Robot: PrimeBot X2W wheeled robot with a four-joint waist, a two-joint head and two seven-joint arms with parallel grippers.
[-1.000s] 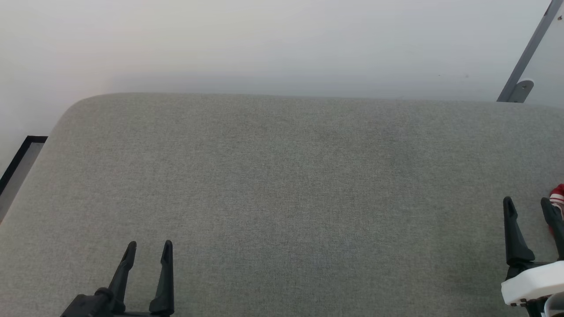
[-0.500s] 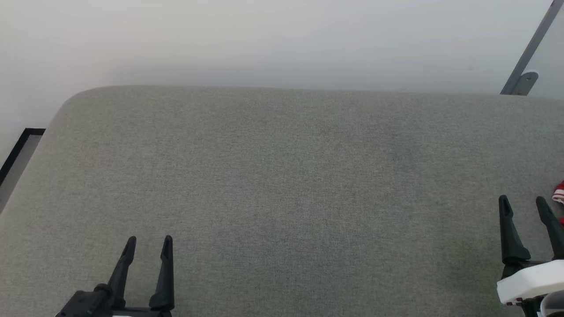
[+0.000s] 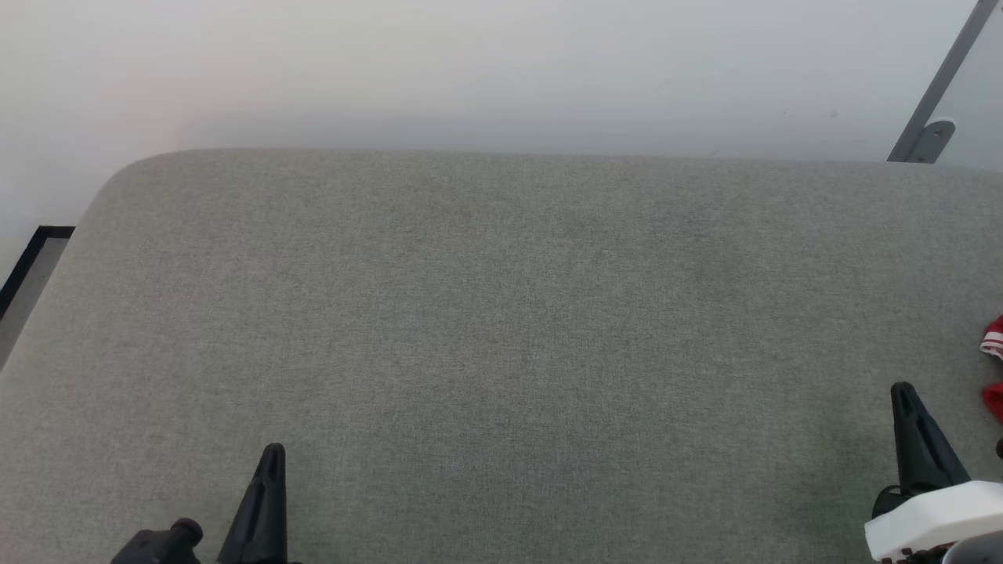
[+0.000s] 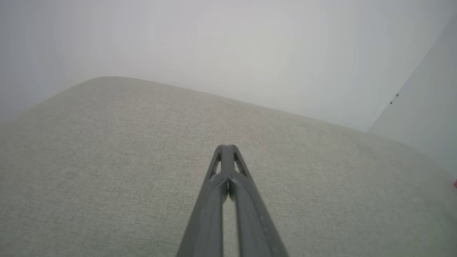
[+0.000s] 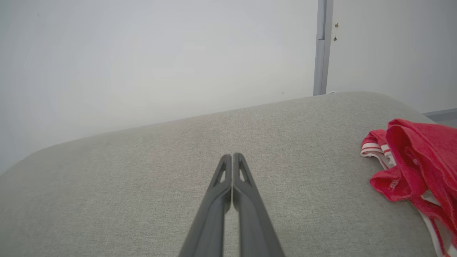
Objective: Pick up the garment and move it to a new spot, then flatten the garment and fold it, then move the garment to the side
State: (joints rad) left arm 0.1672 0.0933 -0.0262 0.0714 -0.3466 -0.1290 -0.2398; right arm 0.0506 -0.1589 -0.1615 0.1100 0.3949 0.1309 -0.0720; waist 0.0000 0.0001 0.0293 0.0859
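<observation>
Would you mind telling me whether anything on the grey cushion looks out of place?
The garment lies crumpled in a heap near the right end of the cushion, neither flattened nor folded. Nothing else stands out.

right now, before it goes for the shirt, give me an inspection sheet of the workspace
surface: grey fabric cushion, flat, far-left corner rounded.
job's things: red shirt crumpled in a heap at the cushion's right end, striped trim showing, apart from both grippers.
clutter: nothing seen.
grippers: left gripper shut, holding nothing, above the cushion; right gripper shut, holding nothing, shirt off to its right.
cables: nothing seen.
surroundings: pale wall behind; grey metal post at upper right; dark-edged panel at left.
</observation>
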